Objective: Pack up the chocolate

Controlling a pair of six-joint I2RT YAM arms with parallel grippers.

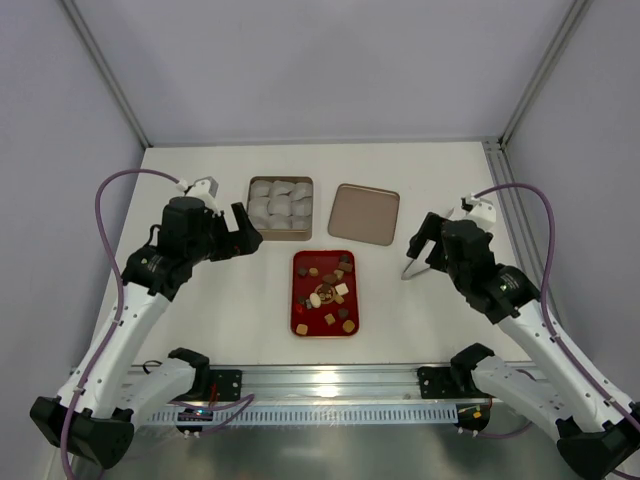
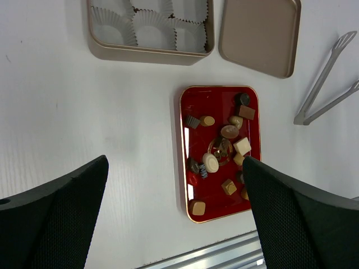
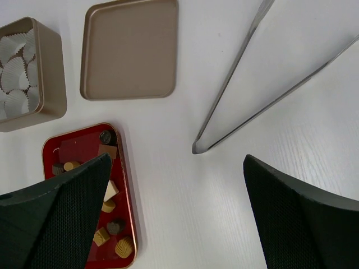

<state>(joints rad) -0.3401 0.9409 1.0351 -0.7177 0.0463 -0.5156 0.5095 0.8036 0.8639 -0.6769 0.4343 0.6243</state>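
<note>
Chocolate [image 2: 211,162] loose in red tray [image 2: 208,102]; left pincer [image 2: 175,163], right pincer [image 3: 176,159] both wide, empty

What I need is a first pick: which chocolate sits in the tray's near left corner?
The tan square, alone in that corner of the red tray. The other chocolates lie farther up the tray or over to its right side.
</note>
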